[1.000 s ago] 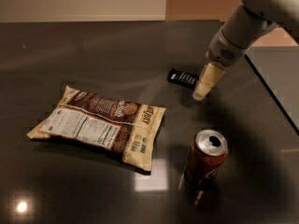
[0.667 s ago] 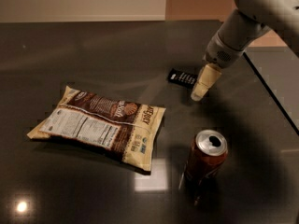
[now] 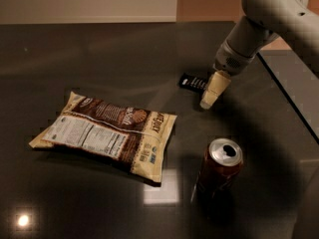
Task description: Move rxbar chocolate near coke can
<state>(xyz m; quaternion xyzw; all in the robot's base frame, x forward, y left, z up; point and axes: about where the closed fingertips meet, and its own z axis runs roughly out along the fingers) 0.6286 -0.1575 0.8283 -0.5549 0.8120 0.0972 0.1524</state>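
Hovering at one end of the rxbar [image 3: 192, 81], the gripper [image 3: 207, 102] is pointing down at the counter [image 3: 99, 59]; how wide its grip is set cannot be told. The bar is lying flat, well apart from the can [image 3: 222, 168]. Centring over the bar's narrow width looks wise. Its white lettering is proving unreadable; the bag [image 3: 109, 131] is showing a nutrition panel.

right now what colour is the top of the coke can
Silver top on the coke can, camera view; the pincer hangs beside the rxbar chocolate.
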